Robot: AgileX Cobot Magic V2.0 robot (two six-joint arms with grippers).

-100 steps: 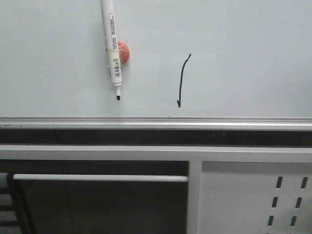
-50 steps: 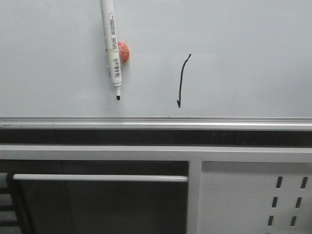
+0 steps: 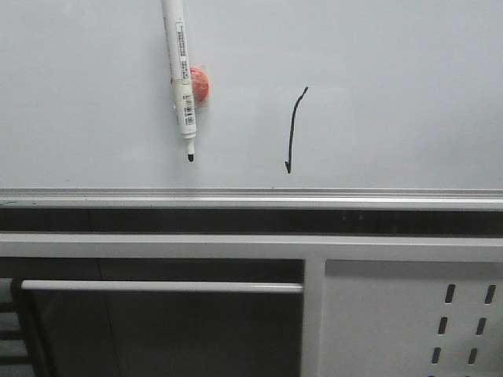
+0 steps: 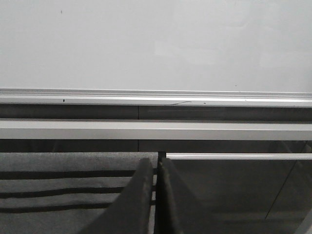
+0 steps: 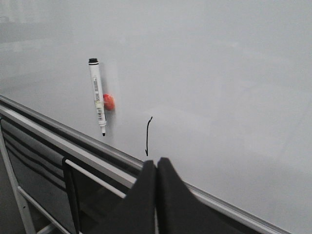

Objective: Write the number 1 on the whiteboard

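We see the whiteboard filling the upper half of the front view: a pale grey-white, glossy sheet, plain apart from what hangs and is drawn on it. Along its lower edge runs a silver aluminium rail, and under that a dark gap and a light grey frame bar. At about 5 o'clock from the board's centre sits a grey perforated panel with short dark slots; at about 7 o'clock a dark opening is crossed by a pale horizontal bar.

On the board, at roughly 10 o'clock from the drawn stroke, a white marker pen hangs nearly upright, its black tip pointing down and clear of the rail. A small orange-red round piece sits just beside the pen's barrel, touching it on the 3 o'clock side.

The number 1 stands near the middle of the front view, low on the board, well apart from the pen. It is a thin black line, slightly bowed, leaning toward 1 o'clock at its top and ending in a tiny hook just above the rail. The right wrist view shows the same stroke directly beyond the fingertips.

Our right gripper has its two dark fingers pressed together, holding nothing. Our left gripper faces the rail and a bare stretch of board; its fingers are together too, only a thin seam between them, and empty.
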